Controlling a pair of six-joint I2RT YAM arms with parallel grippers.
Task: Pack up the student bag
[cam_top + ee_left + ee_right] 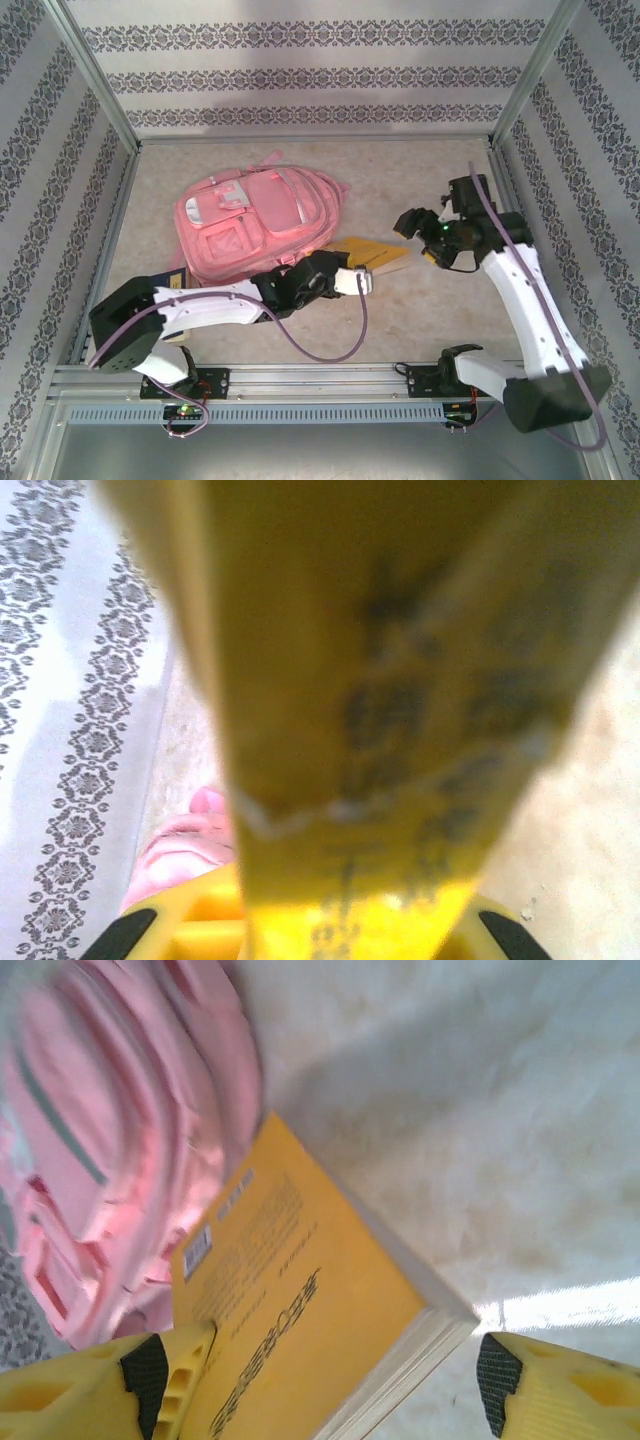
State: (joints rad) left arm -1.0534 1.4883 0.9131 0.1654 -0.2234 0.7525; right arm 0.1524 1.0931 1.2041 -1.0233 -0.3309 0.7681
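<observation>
yellow book | left claw around it | right claw apart | student bag on beige table | patterned walls

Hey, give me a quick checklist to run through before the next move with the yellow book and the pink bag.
1. Yellow book sits between the left gripper fingers: ok.
2. Left gripper clamped firmly on the book: cannot tell.
3. Right gripper open, not gripping the book: ok.
4. Student bag has a compartment open to take the book: cannot tell.
5. Book lies close beside the bag: ok.
</observation>
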